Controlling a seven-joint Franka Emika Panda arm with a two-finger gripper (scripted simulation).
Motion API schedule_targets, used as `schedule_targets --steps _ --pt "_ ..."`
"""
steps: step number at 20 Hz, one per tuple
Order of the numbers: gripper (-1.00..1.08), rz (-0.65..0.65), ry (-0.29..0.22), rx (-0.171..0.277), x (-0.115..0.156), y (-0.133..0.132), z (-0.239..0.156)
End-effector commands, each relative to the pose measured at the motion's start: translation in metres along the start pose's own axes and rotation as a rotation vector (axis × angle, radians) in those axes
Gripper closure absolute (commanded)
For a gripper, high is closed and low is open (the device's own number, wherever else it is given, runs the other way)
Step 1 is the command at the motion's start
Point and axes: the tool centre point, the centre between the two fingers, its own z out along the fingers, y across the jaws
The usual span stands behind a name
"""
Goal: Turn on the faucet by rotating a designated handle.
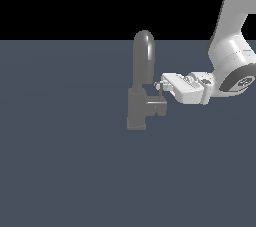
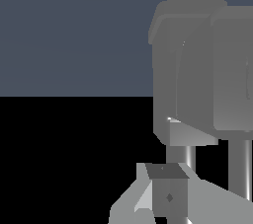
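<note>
The matte grey faucet (image 1: pixel 143 58) stands in the middle of the exterior view, with a tall round-topped spout on a blocky base (image 1: pixel 137 113). The handle stub (image 1: pixel 158 106) juts from the base toward the exterior view's right, and its thin pin lever (image 1: pixel 159 93) rises from it. My gripper (image 1: pixel 159 86) reaches in level from the right, its fingertips at the top of the pin. The fingers look shut together. In the wrist view the faucet body (image 2: pixel 197 75) fills much of the frame's right side close up, the pin (image 2: pixel 188 156) runs to my fingertips (image 2: pixel 167 193). Whether the fingers pinch the pin is hidden.
The flat dark blue-grey floor (image 1: pixel 60 161) spreads around the faucet. My white arm (image 1: pixel 232 51) comes down from the upper right of the exterior view. Nothing else stands in view.
</note>
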Motion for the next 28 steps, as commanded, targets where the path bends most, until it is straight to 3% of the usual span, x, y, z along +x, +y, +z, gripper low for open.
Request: schedule_targets --steps 1,17,19,28 --pt "1.08 0.0 0.0 0.0 -0.001 0.004 0.0" --pt "1.08 0.0 0.0 0.0 -0.012 0.049 0.0" --pt "1.08 -0.013 0.007 0.004 -0.014 0.041 0.0" --pt "1.08 -0.005 0.002 0.002 0.005 0.076 0.0"
